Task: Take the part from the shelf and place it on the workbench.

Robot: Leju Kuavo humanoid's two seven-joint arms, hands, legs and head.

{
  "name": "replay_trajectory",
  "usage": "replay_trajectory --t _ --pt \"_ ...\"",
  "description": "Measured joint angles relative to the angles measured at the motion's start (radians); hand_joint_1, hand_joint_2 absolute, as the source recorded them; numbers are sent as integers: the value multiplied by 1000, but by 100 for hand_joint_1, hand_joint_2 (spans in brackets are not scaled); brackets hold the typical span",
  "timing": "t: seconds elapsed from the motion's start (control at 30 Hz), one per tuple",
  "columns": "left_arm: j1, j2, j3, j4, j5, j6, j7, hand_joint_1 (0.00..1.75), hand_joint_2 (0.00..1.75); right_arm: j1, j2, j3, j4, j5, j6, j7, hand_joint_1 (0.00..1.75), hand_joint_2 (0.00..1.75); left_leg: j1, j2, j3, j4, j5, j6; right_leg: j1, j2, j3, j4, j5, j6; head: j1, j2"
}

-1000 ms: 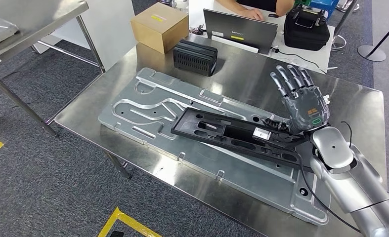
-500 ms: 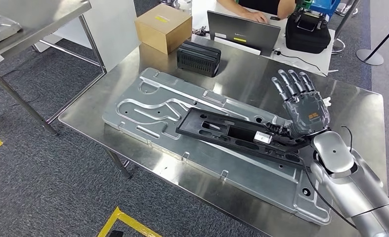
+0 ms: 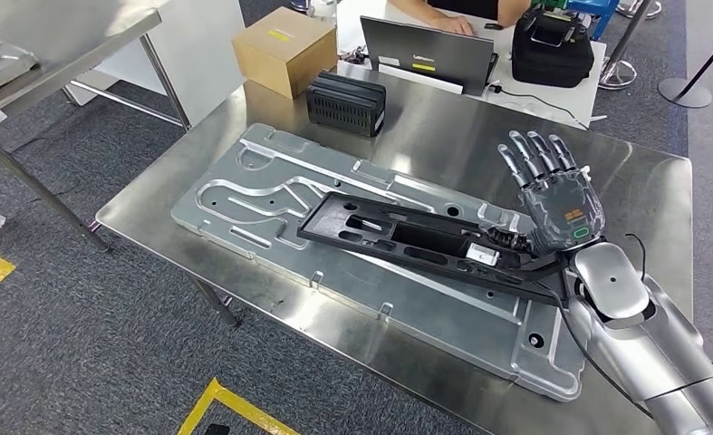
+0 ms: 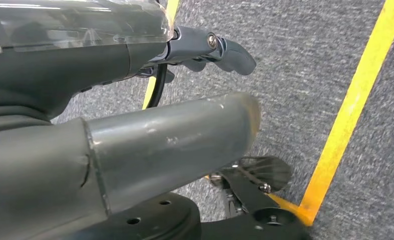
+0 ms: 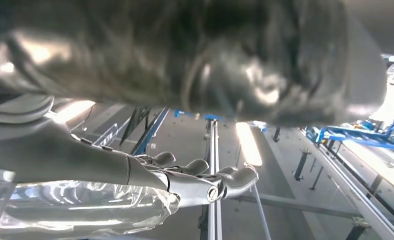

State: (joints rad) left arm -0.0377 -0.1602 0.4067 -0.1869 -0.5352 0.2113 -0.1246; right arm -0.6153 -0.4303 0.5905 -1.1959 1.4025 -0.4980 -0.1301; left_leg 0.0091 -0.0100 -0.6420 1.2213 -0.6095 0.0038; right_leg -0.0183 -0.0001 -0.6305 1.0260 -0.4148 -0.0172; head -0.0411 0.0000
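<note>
The long black part (image 3: 407, 240) lies flat on a large milled aluminium plate (image 3: 271, 181), which rests on the steel workbench (image 3: 443, 136). My right hand (image 3: 556, 195) stands over the part's right end with its back toward the head camera. Its fingers (image 3: 534, 154) are spread and point up. Its thumb sits at the part's end, and I cannot tell whether it touches. In the right wrist view the right hand (image 5: 184, 182) has straight fingers with nothing between them. My left hand (image 4: 169, 145) hangs over grey carpet, its fingers apart and holding nothing.
At the bench's far side stand a black ribbed box (image 3: 346, 103), a cardboard box (image 3: 284, 50), a laptop (image 3: 425, 54) with a person's hand (image 3: 443, 23) at it, and a black bag (image 3: 552, 45). A second steel table (image 3: 53, 45) stands left. Yellow tape (image 3: 216, 403) marks the floor.
The whole picture has shifted a little, so the camera moved. The right hand stays spread over the part's right end and the part lies on the plate as before.
</note>
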Motion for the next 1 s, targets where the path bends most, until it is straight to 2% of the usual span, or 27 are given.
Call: replay_trajectory --t 0.03,0.07,0.1,0.13,0.2,0.23,0.27,0.33,0.37,0.4,0.43,0.5,0.53,0.57,0.6,0.63,0.67,0.73,0.77,0.8,0.83,0.87,0.9,0.93,1.0 --pt "0 0 0 0 0 0 0 0 0 1 0 0 0 0 0 0 0 0 0 1 -19 56 -26 -1 2 -1 -8 1 6 -1 0 0" --pt "0 0 0 0 0 0 0 0 0 2 0 0 0 0 0 0 0 0 0 1 -22 82 -32 -1 4 -2 -17 2 12 -2 0 0" --pt "0 0 0 0 0 0 -1 0 0 3 0 0 0 0 0 0 0 0 0 1 -6 70 -19 1 6 -2 -25 3 18 -1 0 0" --pt "0 0 0 0 0 0 -1 0 0 3 0 0 0 0 0 0 0 0 0 1 30 21 8 4 7 -2 -33 5 24 0 0 0" --pt "-2 0 0 0 0 0 -1 0 0 3 -1 0 0 0 0 0 0 0 -2 2 124 -124 55 13 10 -2 -45 9 36 6 0 0" --pt "-3 0 0 0 -1 0 -1 0 0 3 -1 -1 0 0 1 0 0 0 -5 2 154 -176 69 16 11 -2 -48 9 43 10 1 0" --pt "-4 0 0 0 -1 0 -2 0 0 2 -1 -1 -1 0 1 -1 0 0 -7 2 166 -205 73 18 11 -3 -51 8 51 16 1 0" --pt "-4 0 0 0 -2 0 -2 0 0 3 -2 -2 -1 0 2 -1 0 0 -11 1 157 -216 86 25 9 -3 -54 0 69 31 2 0" --pt "-3 0 0 0 -2 0 -2 0 0 3 -3 -2 -2 0 3 -2 0 0 -10 3 152 -222 96 31 7 -2 -58 -2 70 37 2 0" --pt "-3 -1 1 0 -2 0 -2 0 0 4 -4 -2 -2 0 4 -2 0 0 -8 4 144 -227 110 40 6 -1 -65 8 52 41 2 0" --pt "-3 -1 1 0 -3 0 -2 0 0 4 -7 -2 -1 0 4 -1 0 0 -5 6 133 -232 124 48 5 0 -78 36 14 45 3 0" --pt "-4 0 1 0 -3 0 -2 0 0 5 -10 -2 -1 2 6 -1 0 0 -5 9 104 -233 149 57 2 0 -110 149 -91 51 5 0" --pt "-4 0 1 0 -3 0 -2 0 0 7 -11 -2 -1 3 6 -1 0 0 -5 9 88 -232 160 56 1 1 -122 214 -126 55 5 0" --pt "-3 0 1 0 -3 0 -2 0 0 9 -11 -2 -1 4 6 -2 0 0 -5 9 73 -230 171 55 1 0 -124 262 -138 59 5 0" --pt "-3 0 1 0 -3 -1 -2 0 0 11 -11 -2 -1 6 6 -2 0 0 -5 9 57 -228 180 53 -1 0 -111 278 -128 61 5 0" --pt "-3 -1 1 0 -3 -1 -2 0 0 12 -11 -2 -1 6 6 -2 0 0 -5 9 43 -224 189 51 -2 0 -81 260 -105 62 5 0" --pt "-3 -2 1 0 -3 -1 -2 0 0 12 -11 -2 -1 7 6 -2 0 0 -5 9 30 -219 196 48 -3 0 -31 205 -82 61 5 0" --pt "-3 -3 1 0 -3 -1 -3 0 0 10 -12 -2 -2 8 5 -2 0 0 -6 8 11 -207 206 39 -1 1 74 63 -82 53 4 0" --pt "-3 -3 1 0 -4 0 -3 0 0 10 -12 -2 -2 9 5 -2 0 0 -7 8 7 -204 212 33 2 1 107 12 -92 48 4 0" --pt "-4 -3 1 0 -4 0 -3 0 0 10 -13 -2 -3 9 5 -2 0 0 -7 7 4 -203 218 27 5 1 120 -13 -102 43 4 0" --pt "-3 -3 1 0 -5 0 -4 0 0 11 -14 -3 -3 9 5 -2 0 0 -6 7 3 -204 225 20 7 1 119 -18 -100 36 4 0" --pt "-3 -3 1 0 -6 0 -4 0 0 12 -15 -3 -3 9 5 -2 0 0 -5 7 0 -203 227 13 5 -1 114 -20 -92 29 5 0" --pt "-3 -3 1 0 -6 0 -4 0 0 12 -15 -3 -3 9 5 -3 0 0 -5 6 -6 -194 215 8 3 -3 108 -23 -82 20 5 0" --pt "-2 -3 1 0 -6 0 -4 0 0 12 -15 -3 -3 9 5 -3 0 0 -4 6 -18 -170 185 3 1 -5 98 -26 -70 11 4 0" --pt "-1 -3 1 0 -6 0 -3 0 0 13 -14 -3 -3 9 5 -3 0 0 -2 6 -52 -68 88 -4 -1 -7 71 -28 -46 0 4 0"
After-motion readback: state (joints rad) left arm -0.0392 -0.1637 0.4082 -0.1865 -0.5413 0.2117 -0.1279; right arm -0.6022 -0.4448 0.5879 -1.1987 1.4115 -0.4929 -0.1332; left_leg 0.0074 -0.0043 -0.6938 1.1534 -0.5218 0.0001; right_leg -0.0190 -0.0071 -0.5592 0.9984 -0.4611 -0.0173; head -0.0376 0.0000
